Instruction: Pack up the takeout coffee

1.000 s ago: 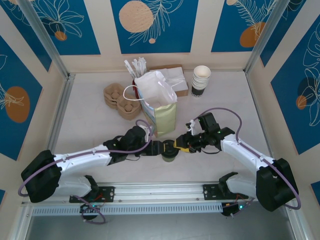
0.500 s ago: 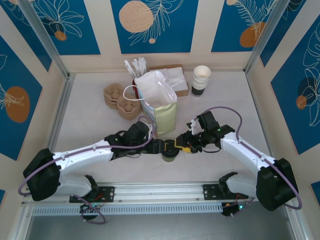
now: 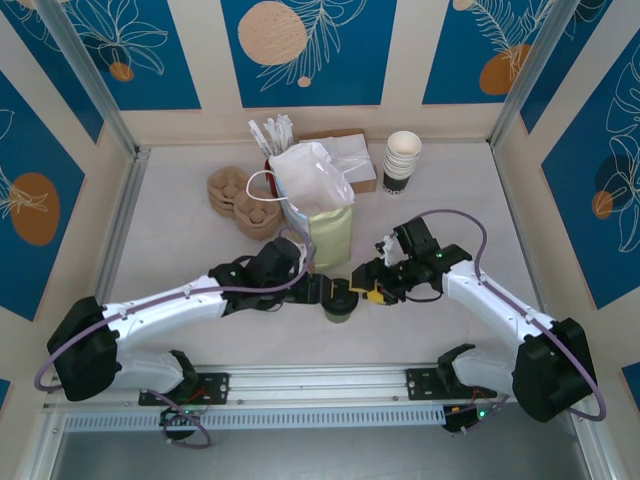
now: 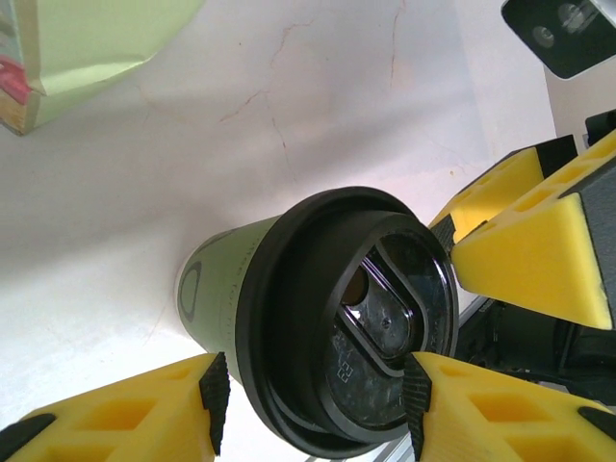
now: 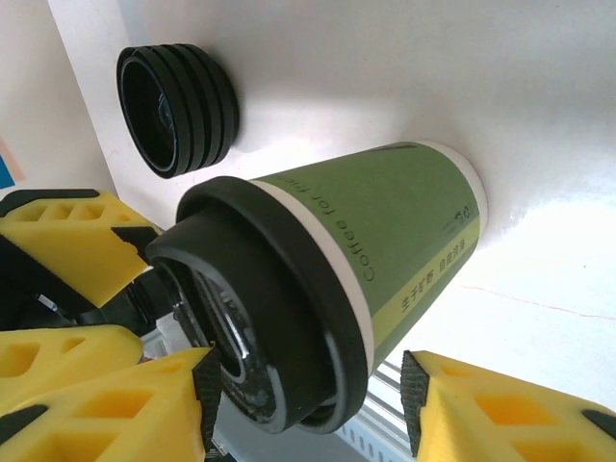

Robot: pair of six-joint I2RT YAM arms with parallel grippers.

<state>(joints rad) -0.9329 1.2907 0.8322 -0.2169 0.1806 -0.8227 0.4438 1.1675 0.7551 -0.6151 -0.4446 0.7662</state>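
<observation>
The takeout coffee (image 3: pixel 340 304) is a green paper cup with a white rim and a black lid, standing upright near the table's front edge. My left gripper (image 3: pixel 334 297) reaches in from the left and is letting go of the takeout coffee (image 4: pixel 289 318) at the lid, its jaws half open. My right gripper (image 3: pixel 352 293) comes from the right and straddles the same cup (image 5: pixel 385 241). It is open, with one of its pads (image 5: pixel 414 395) clearly off the cup wall. The right gripper's yellow fingers (image 4: pixel 525 245) show beside the lid in the left wrist view.
A pale green paper bag (image 3: pixel 328 232) with a white plastic bag (image 3: pixel 312 175) in it stands just behind the cup. Pulp cup carriers (image 3: pixel 238 200), a stack of white cups (image 3: pixel 402 160), a box (image 3: pixel 350 160) and white cutlery (image 3: pixel 272 134) sit farther back. Stacked black lids (image 5: pixel 178 106) lie nearby.
The right gripper's jaws have spread wider around the cup's lid. The left arm has shifted slightly toward the bag and its gripper is open. The cup stays in place.
</observation>
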